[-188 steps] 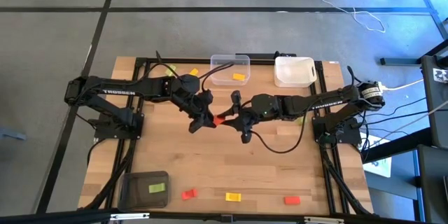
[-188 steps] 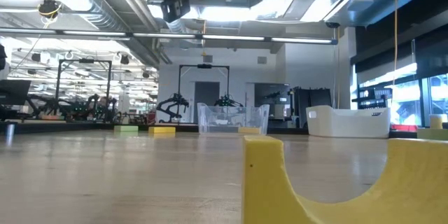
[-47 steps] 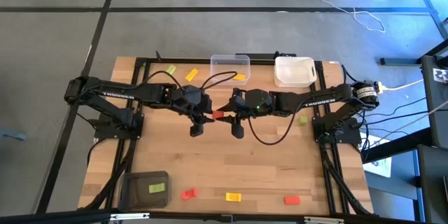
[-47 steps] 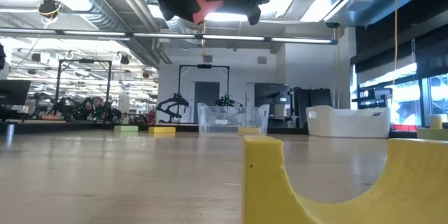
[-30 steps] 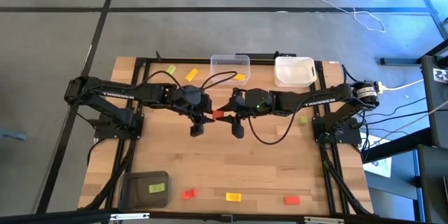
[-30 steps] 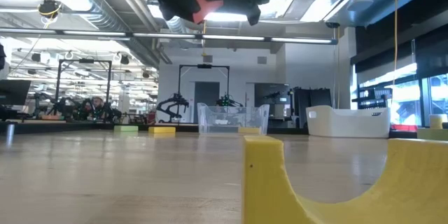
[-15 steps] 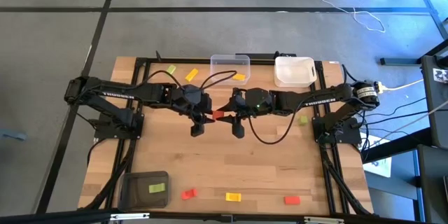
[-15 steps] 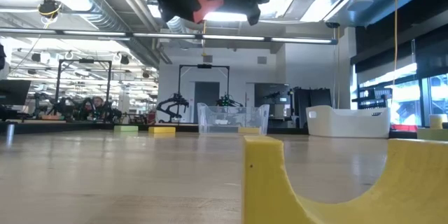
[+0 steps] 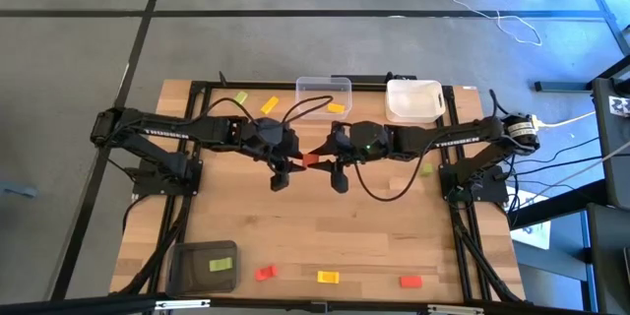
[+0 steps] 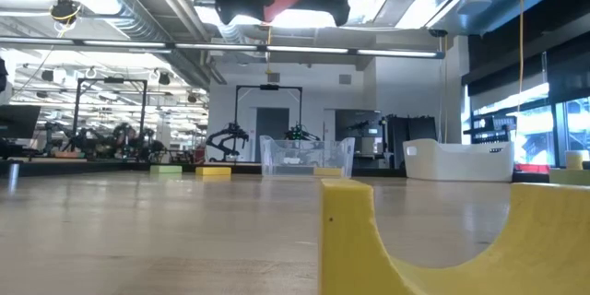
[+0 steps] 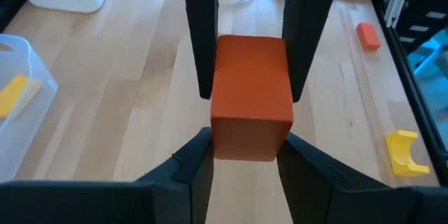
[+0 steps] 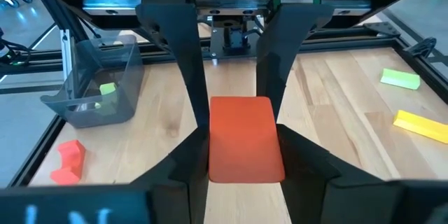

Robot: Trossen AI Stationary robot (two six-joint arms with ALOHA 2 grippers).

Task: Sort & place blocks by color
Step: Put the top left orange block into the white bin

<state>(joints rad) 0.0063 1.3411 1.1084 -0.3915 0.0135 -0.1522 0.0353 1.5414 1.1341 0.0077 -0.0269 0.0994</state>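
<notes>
Left gripper (image 9: 285,164) sits mid-table, raised well off the wood, fingers (image 11: 198,168) pinching one end of the red block (image 9: 308,161). Right gripper (image 9: 332,162) faces it and pinches the other end of the same block, so both arms hold one piece in the air btwn them; in the low view the red block (image 10: 279,2) hangs near the top edge, high above the tabletop.

Looks like a handover, or both arms sharing one block. Risks, as I judge them:

- Both clamped at once: if either arm moves off before the other lets go, the block gets wrenched, twists in the pads or pops free.
- Both letting go together: it drops from height, bounces, maybe off the table or into the wrong bin.
- Each grip covers only an end, so little overlap; a small sideways tug could slip it out.

Around them, left to right: dark grey bin (image 9: 204,267) at the near-left corner w/ a green block (image 9: 222,265) in it, loose red block (image 9: 265,273) and yellow block (image 9: 328,277) along the near edge, clear bin (image 9: 323,87) at the far edge holding a yellow piece, white bin (image 9: 413,100) right of it, another red block (image 9: 410,281) near-right. Cable loop (image 9: 379,192) hangs under the right arm; could snag on a swing toward a bin.
</notes>
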